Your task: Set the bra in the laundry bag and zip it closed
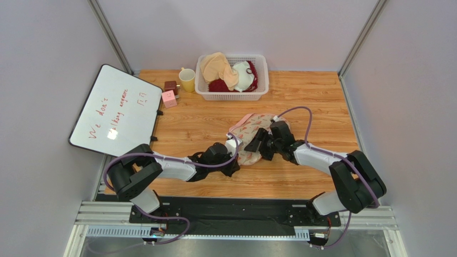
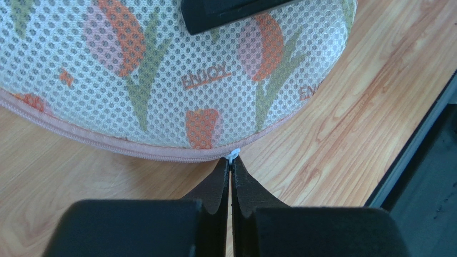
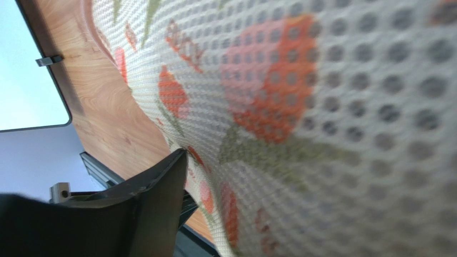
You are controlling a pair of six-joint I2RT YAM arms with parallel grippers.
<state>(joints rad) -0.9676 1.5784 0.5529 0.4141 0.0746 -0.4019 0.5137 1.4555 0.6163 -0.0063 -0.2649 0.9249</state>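
The laundry bag (image 1: 257, 123) lies mid-table, cream mesh with orange-pink tulip prints and a pink zipper edge. It fills the left wrist view (image 2: 161, 80) and the right wrist view (image 3: 322, 107). My left gripper (image 1: 233, 155) is at the bag's near-left edge, jaws shut (image 2: 230, 161) on the small white zipper pull (image 2: 231, 155). My right gripper (image 1: 260, 143) is open against the bag's right side. One of its fingers (image 3: 155, 198) presses the fabric and the other is hidden behind the bag. A black finger (image 2: 236, 13) lies on top of the bag. The grey bra is out of view.
A white slatted basket (image 1: 230, 96) at the back holds a beige bra (image 1: 217, 64) and a white bra with dark-red trim (image 1: 244, 75). A yellow mug (image 1: 187, 80), a pink cube (image 1: 169, 99) and a brown cube (image 1: 171, 85) stand back left. A whiteboard (image 1: 115, 110) lies left.
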